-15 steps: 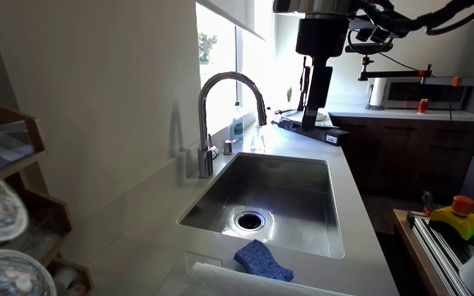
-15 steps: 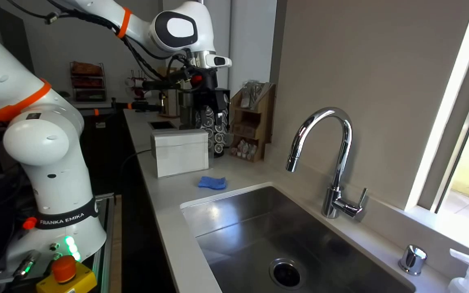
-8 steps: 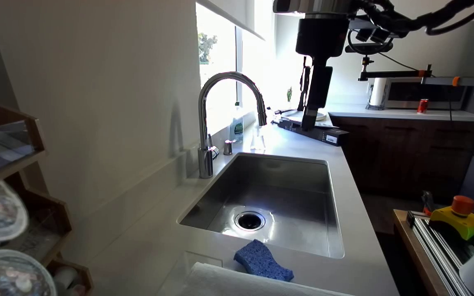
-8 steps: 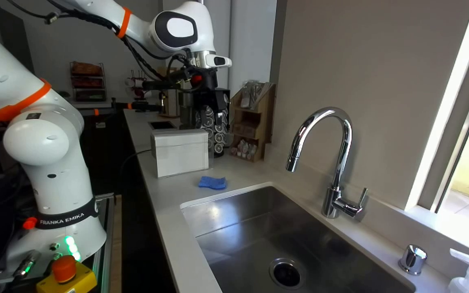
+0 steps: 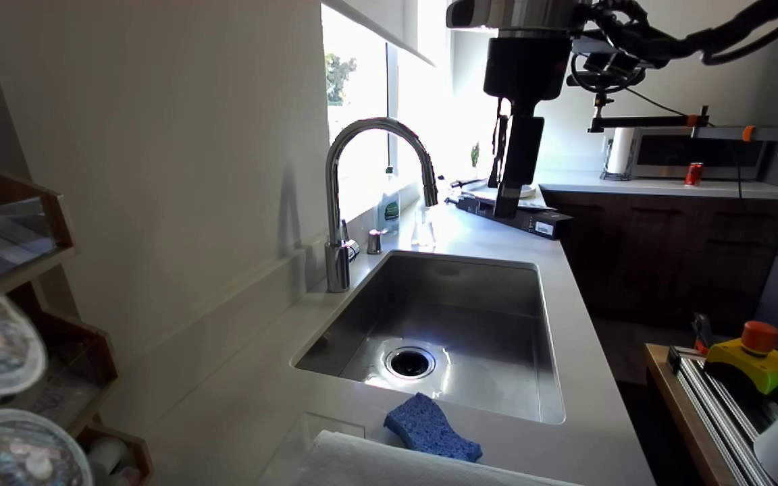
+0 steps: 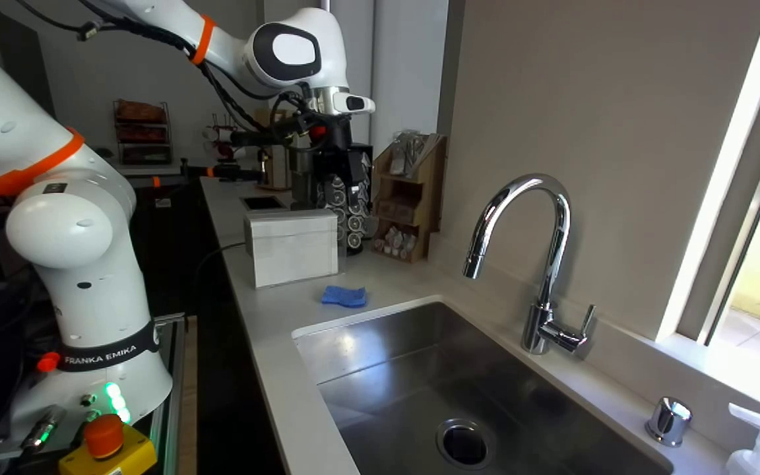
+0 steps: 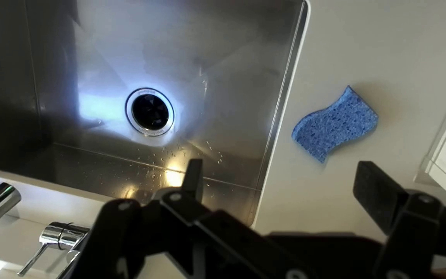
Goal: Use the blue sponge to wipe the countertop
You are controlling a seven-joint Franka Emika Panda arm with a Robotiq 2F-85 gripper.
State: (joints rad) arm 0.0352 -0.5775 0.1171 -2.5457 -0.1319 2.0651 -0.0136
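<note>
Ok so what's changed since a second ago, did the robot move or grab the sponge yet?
The gripper has come down slightly, as both exterior views show. Nothing was taken hold of or let go: in the wrist view its jaws stand open and hold nothing. The blue sponge lies where it was on the countertop, beside the sink; the faucet is unchanged too.

In an exterior view, a camera looked along the countertop (image 5: 591,405) from near the blue sponge (image 5: 429,428); in an exterior view with the sink (image 6: 406,396) nearest, a camera faced the opposite way. The wrist view looked down from above; all three shared blue sponge and sink.
</note>
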